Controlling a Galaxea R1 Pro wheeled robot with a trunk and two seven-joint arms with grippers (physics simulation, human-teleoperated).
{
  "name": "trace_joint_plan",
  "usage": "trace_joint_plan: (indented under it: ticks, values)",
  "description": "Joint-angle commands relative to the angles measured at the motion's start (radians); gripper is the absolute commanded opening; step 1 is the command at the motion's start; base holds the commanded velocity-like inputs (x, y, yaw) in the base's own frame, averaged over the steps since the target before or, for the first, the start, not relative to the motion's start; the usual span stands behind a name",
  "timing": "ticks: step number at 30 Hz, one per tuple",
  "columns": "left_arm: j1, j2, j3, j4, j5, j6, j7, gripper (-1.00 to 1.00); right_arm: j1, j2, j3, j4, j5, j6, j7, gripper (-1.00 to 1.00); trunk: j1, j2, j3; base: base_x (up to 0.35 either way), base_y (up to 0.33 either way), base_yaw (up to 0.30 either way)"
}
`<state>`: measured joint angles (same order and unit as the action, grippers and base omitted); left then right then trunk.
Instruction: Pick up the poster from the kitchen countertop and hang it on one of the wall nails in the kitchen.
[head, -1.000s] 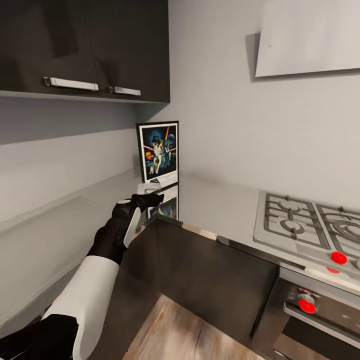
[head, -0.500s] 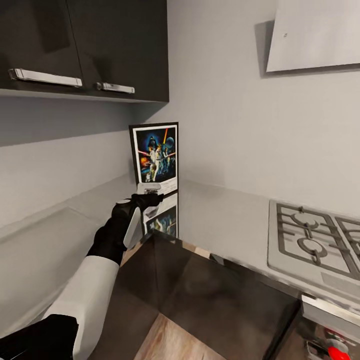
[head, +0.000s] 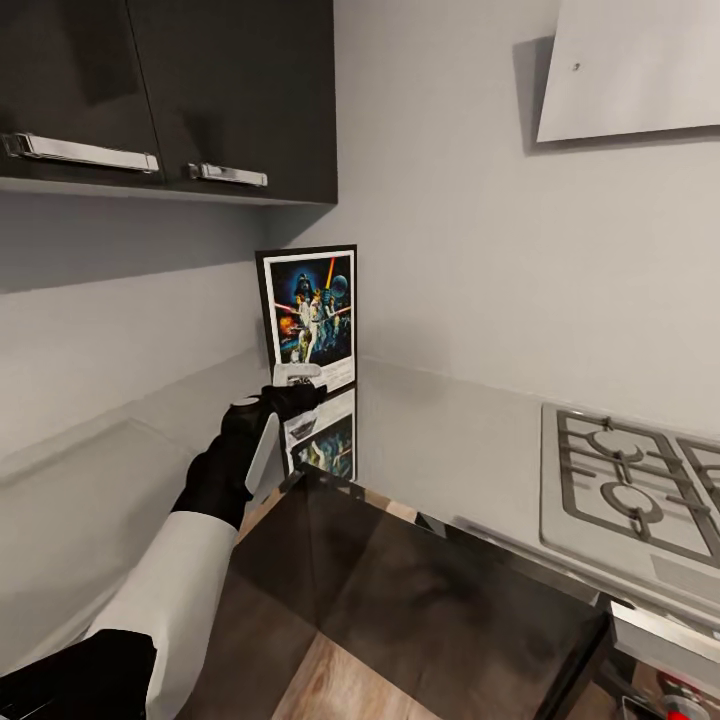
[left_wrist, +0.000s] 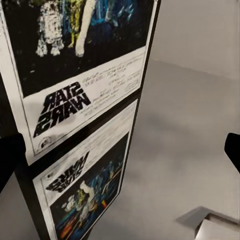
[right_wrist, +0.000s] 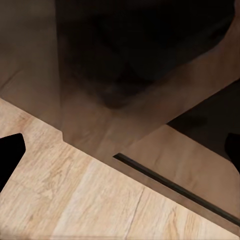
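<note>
The poster stands upright in the inside corner of the kitchen countertop, leaning back against the wall under the dark wall cabinets, w/ its mirror image showing in the glossy worktop right below it. The hob sits well apart, at about 4 o'clock from the poster in the head view. Left gripper is up at the poster's bottom edge, approx 6 o'clock of the frame; in the left wrist view its two dark fingers stand wide apart, nothing between them yet, w/ the "STAR WARS" lettering close ahead. Right gripper hangs low over the wood floor beside the dark base cabinet, tips also spread, holding nothing. Handling, as a judgement: thin, flat, rigid, prob light; framed face looks smooth so likely slippery, and a tall panel pinched low will want to swing or tip. Best hold is across the frame edge, on the side or bottom rail, not on the artwork; a grip nearer mid-height would steady it. Can't tell if the fingers touch the frame.
</note>
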<state>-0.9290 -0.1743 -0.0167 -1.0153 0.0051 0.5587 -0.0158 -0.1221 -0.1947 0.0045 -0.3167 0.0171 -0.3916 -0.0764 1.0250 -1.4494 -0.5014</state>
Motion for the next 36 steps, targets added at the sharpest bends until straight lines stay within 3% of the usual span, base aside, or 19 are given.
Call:
trace_joint_plan:
  ticks: [1,3,4,8,9,16,25,36]
  values:
    - [-0.001,0.006,0.003,-0.019,0.0,0.008,-0.006,1.0,-0.001,0.0,0.001,0.001,0.002,-0.003,-0.003,1.0,0.0,-0.001,-0.001,0.0,0.0,0.0]
    - [-0.001,0.026,0.004,-0.03,0.001,0.009,-0.009,1.0,-0.001,0.0,0.001,0.001,0.002,-0.003,-0.003,1.0,0.0,-0.001,-0.001,0.0,0.0,0.0]
    - [-0.001,0.063,0.004,-0.038,0.003,0.011,-0.012,1.0,-0.001,0.0,0.002,0.003,0.003,-0.003,-0.003,1.0,0.0,-0.001,-0.001,0.0,0.0,0.0]
    - [-0.001,0.111,0.004,-0.04,0.006,0.021,-0.022,1.0,-0.001,0.0,0.003,0.009,0.003,-0.003,-0.003,1.0,0.0,-0.001,-0.001,0.0,0.0,0.0]
    - [-0.001,0.139,0.005,-0.051,0.006,0.028,-0.067,1.0,-0.001,0.001,0.003,0.012,0.002,-0.001,-0.003,1.0,0.0,-0.001,-0.001,0.0,0.0,0.0]
    - [-0.001,0.154,0.005,-0.068,0.006,0.029,-0.089,1.0,-0.001,0.001,0.003,0.013,0.002,-0.001,-0.003,1.0,0.0,-0.001,-0.001,0.0,0.0,0.0]
    - [-0.001,0.164,0.001,-0.068,0.003,0.03,-0.195,1.0,-0.001,0.001,0.003,0.013,0.003,-0.001,-0.003,1.0,0.0,-0.001,-0.001,0.0,0.0,0.0]
    - [-0.014,0.162,-0.005,-0.055,0.0,0.039,-0.209,1.0,-0.001,0.001,0.003,0.013,0.003,-0.001,-0.003,1.0,0.0,-0.001,-0.001,0.0,0.0,0.0]
